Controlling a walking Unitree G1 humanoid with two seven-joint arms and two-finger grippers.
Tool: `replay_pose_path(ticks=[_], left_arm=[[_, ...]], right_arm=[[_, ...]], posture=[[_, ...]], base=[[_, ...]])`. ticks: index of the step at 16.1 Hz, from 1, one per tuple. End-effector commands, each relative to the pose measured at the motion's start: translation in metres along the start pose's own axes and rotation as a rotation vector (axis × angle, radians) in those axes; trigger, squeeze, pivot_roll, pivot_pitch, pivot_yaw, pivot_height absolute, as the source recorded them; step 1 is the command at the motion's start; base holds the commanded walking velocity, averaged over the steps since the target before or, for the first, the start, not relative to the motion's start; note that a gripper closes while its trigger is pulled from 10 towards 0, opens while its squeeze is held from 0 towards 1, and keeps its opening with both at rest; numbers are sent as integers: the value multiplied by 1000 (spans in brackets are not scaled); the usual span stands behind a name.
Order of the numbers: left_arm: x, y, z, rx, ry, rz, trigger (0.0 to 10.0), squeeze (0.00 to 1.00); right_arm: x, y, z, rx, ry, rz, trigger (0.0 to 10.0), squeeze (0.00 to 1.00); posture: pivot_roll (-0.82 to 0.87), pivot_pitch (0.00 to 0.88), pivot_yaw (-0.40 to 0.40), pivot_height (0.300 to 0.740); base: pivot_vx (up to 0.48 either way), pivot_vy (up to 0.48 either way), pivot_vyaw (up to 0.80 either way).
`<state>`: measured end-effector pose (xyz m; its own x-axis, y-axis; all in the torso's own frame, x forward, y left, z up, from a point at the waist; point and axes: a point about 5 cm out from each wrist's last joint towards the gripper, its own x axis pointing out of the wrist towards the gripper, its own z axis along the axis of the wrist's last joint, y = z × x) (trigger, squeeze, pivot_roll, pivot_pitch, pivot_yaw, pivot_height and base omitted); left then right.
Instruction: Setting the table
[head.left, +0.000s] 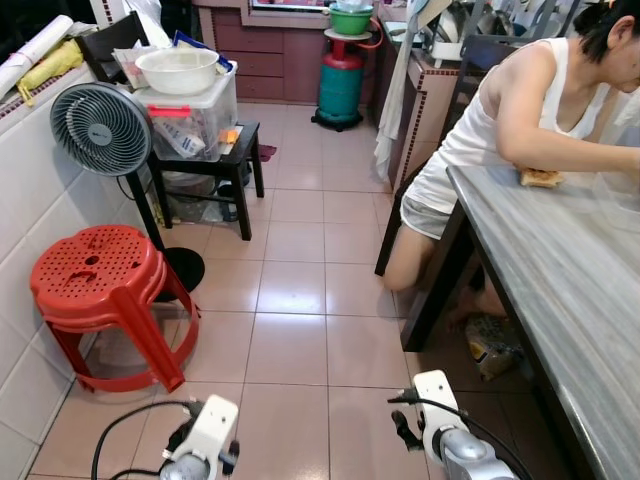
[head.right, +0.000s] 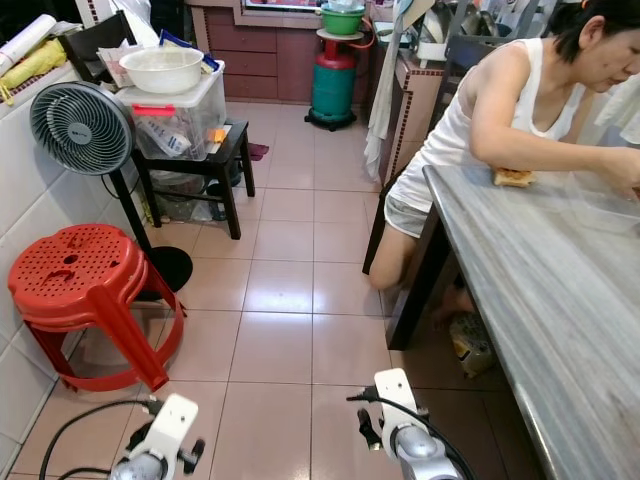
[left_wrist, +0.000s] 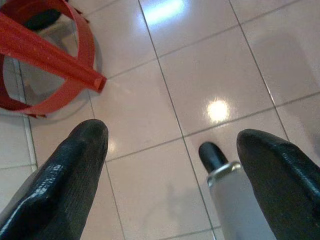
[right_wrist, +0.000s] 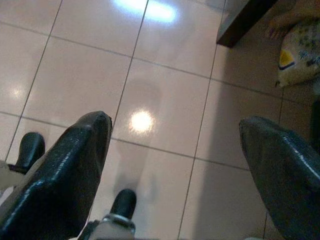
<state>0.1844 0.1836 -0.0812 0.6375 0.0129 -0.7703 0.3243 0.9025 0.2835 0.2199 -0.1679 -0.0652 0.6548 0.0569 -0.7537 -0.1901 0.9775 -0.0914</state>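
Right gripper (right_wrist: 175, 150) fingers (right_wrist: 75, 165) spread wide apart above glossy pink tiled floor (right_wrist: 165, 95); dark table leg (right_wrist: 242, 22) and a yellow-printed bag (right_wrist: 300, 55) nearby.

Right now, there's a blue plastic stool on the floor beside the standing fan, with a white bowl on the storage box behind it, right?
Not quite: the stool is red, not blue, as the left eye view shows. It does stand beside the fan, with the white bowl on the storage box behind.
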Motion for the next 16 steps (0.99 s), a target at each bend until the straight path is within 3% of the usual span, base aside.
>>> replay_pose_path(ticks=[1,7,14,16], left_arm=[[-1,0,-6,60,15,-18,10000,0],[-4,1,-17,176,57,-55,10000,0],[-7,2,-29,229,108,-61,10000,0],[-8,2,-32,234,118,-62,10000,0]], right_arm=[[-1,-2,-3,52,4,-17,10000,0],[-3,0,-13,60,21,-23,10000,0],[-4,4,-18,18,20,-6,10000,0],[-4,4,-19,24,21,-8,10000,0]], posture=[[-99,0,-23,740],[-122,0,18,740],[-123,0,31,740],[-122,0,31,740]], base=[[0,285,0],[0,352,-594],[0,404,0],[0,409,594]])
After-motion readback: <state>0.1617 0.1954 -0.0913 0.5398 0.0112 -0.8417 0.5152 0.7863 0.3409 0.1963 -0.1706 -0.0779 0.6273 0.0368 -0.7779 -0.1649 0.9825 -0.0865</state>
